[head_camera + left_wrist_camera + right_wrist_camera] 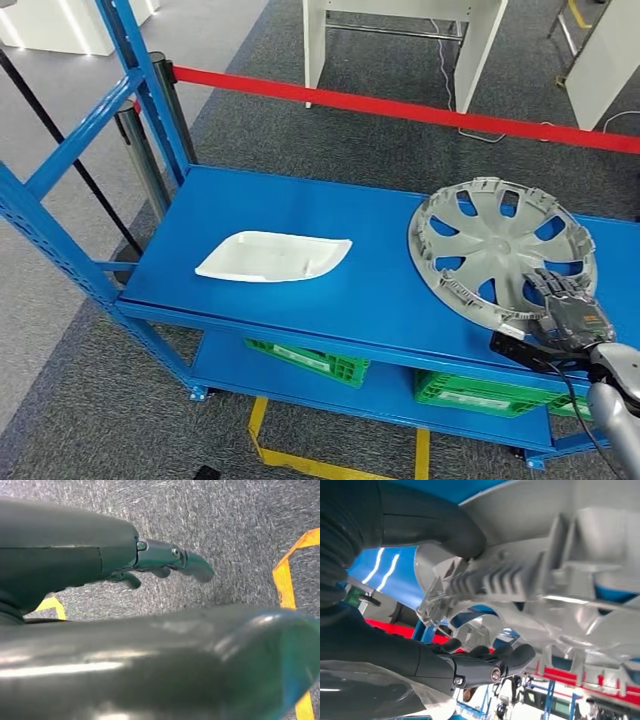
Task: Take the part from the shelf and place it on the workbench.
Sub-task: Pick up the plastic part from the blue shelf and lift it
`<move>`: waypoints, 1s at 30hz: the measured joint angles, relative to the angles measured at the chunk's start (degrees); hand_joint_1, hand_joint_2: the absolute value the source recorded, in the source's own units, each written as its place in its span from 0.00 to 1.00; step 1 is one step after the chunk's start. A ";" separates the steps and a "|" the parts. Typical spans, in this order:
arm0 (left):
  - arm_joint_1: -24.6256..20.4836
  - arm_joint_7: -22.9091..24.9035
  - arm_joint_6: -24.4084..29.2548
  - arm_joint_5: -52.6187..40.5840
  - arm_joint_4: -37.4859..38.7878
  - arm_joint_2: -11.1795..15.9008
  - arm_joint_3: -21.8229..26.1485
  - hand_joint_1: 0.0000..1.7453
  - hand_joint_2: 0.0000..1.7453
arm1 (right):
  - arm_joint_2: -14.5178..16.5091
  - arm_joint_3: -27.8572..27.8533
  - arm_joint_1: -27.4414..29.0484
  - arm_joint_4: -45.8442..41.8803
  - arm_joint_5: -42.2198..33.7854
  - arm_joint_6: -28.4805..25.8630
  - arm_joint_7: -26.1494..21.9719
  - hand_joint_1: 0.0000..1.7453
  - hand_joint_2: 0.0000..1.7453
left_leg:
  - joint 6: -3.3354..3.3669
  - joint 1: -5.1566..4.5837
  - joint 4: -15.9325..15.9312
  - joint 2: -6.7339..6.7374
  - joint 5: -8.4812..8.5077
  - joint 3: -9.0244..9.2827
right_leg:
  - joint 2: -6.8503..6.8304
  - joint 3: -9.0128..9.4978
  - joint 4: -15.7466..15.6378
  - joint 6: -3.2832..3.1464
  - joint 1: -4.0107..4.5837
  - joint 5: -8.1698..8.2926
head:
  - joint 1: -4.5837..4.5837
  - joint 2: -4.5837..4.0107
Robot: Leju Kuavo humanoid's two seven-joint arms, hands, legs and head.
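A grey hubcap [502,245] lies at the right end of the blue shelf's top board [377,290], its near rim by the front edge. My right hand [566,305] is at that near rim, fingers spread over the spokes. In the right wrist view the thumb [448,527] touches the ribbed rim of the hubcap [531,575]. The dark fingers [490,665] stretch along the other side with a gap to it. A white moulded part [272,255] lies flat on the left half of the board. My left hand [166,560] hangs over grey carpet, fingers extended, holding nothing.
Green crates [309,360] [483,390] sit on the lower shelf board. A red barrier tape [407,108] runs behind the shelf from a grey post [140,150]. Blue uprights [151,80] stand at the left end. Yellow floor tape [302,462] marks the carpet in front.
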 joint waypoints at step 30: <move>0.17 -0.62 0.72 -0.42 0.00 0.29 -1.81 0.00 0.00 | -6.89 8.22 -7.23 6.39 -12.39 12.73 -6.38 1.00 1.00 | -0.63 0.63 0.30 -0.10 -0.63 0.47 | -0.37 0.92 -1.36 0.09 0.06 0.80 | -0.03 0.00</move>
